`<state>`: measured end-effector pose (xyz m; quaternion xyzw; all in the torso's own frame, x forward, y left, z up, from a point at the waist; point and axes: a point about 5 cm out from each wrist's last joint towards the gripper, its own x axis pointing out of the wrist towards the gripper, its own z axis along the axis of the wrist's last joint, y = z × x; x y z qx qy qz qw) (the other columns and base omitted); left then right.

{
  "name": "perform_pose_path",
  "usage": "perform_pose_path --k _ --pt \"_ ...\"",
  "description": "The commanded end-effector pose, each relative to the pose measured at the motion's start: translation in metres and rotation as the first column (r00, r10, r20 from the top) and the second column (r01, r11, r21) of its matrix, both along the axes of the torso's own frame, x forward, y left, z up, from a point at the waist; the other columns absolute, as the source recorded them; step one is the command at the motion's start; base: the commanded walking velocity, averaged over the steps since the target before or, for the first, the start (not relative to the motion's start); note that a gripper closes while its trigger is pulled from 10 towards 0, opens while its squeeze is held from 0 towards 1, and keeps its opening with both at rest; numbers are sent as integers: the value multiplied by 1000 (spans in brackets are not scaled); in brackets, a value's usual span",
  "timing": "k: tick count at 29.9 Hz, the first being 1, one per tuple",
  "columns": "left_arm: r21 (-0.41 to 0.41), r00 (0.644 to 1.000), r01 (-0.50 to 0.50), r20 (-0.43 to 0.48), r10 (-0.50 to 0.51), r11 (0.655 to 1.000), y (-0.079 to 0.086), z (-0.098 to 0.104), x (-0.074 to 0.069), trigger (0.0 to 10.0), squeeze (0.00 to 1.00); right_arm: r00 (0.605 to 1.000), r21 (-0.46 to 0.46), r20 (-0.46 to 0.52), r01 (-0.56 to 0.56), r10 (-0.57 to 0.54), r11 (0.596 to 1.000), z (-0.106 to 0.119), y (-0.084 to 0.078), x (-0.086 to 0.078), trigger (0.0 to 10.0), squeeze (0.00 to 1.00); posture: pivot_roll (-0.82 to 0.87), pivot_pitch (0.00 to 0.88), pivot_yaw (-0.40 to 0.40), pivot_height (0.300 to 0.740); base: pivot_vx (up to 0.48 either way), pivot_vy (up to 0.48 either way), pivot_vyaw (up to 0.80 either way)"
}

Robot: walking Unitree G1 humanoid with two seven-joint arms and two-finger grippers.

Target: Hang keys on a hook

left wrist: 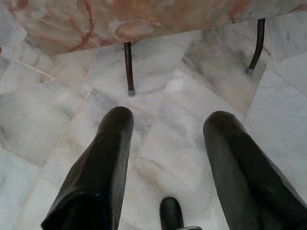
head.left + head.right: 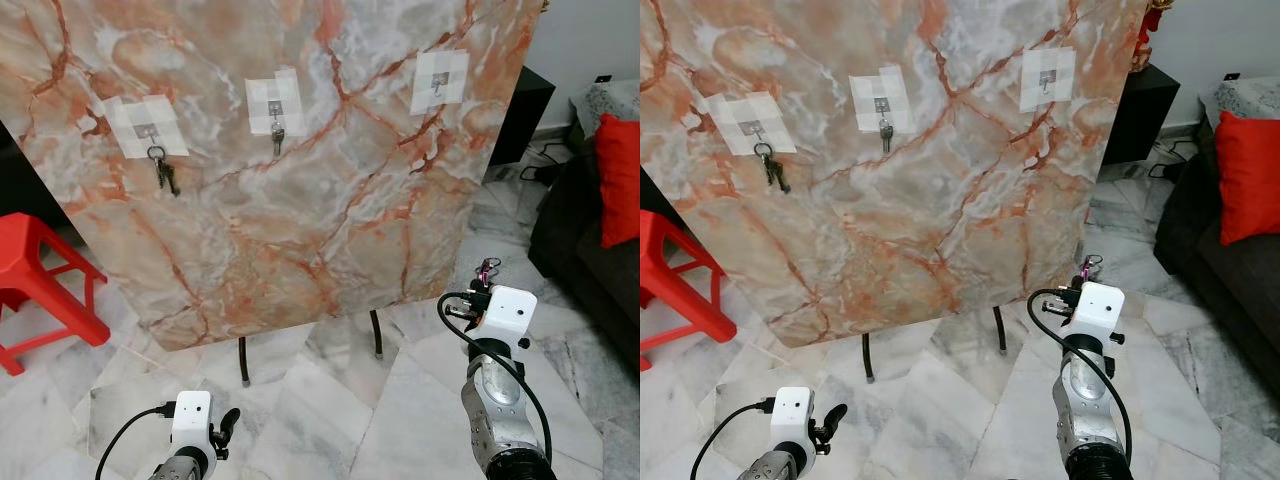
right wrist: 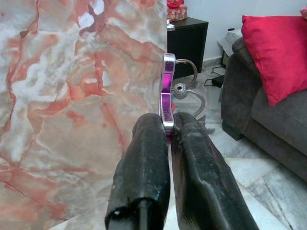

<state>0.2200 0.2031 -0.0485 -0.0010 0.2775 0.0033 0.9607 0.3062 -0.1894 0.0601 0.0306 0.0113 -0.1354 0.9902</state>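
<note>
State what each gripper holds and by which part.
The right gripper pinches the purple key fob by its lower end, the ring above the fingers. The left gripper is open, holding nothing.

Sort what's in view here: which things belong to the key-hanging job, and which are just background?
Job:
- purple key clip, pinched in the right hand
- free hook on the marble board

Background:
- two hooks already holding keys
- red stool
- sofa with red cushion
- black cabinet
- idle left hand, open
</note>
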Motion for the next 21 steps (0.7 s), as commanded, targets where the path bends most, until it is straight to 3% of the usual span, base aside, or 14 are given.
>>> perform_pose_path --k 1,21 --pt "-4 999 -9 -35 8 1000 1 -5 -7 10000 0 1000 -7 14 -6 6 1000 3 1 1 10000 0 83 87 10 740 247 0 0" --pt "1 999 -8 -40 8 1000 3 -5 -7 10000 0 1000 -5 -3 -12 12 1000 1 4 1 10000 0 84 82 14 740 263 0 0"
